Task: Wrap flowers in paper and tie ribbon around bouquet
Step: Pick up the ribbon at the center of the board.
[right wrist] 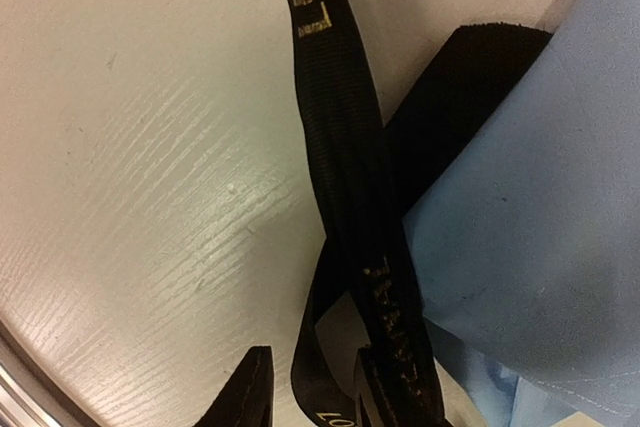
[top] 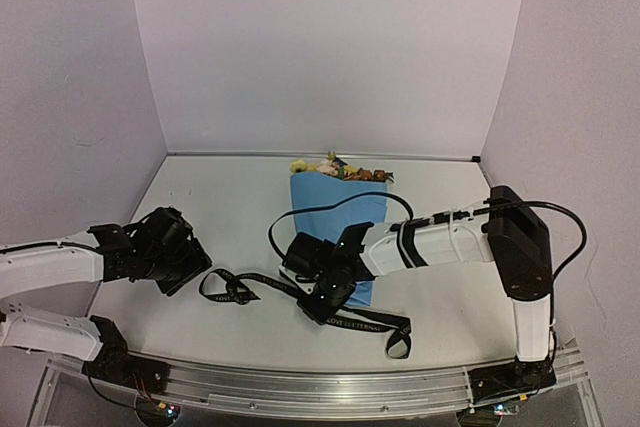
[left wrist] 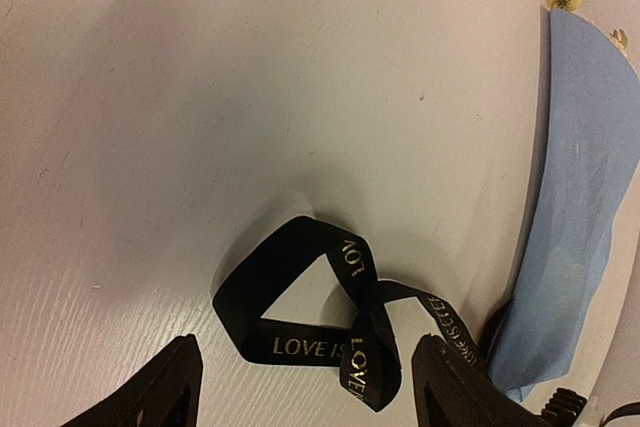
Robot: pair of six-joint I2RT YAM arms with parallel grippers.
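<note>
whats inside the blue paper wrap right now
The flowers: yellow, cream and orange blooms poke out past the far end of the paper. Their stems are covered by the sheet, so how far they reach cannot be seen.

From above, the right claw (top: 322, 305) hides the narrow end of the bouquet (top: 335, 209) and a stretch of ribbon (top: 370, 324). In its wrist view the bottom edge cuts off its fingers (right wrist: 250, 392); whether they pinch the ribbon cannot be told.

Bouquet (top: 335, 212) lies mid-table (top: 220, 207), blooms toward the back. Ribbon (top: 235, 289) runs left to right in front, passing under the bouquet's near tip.
</note>
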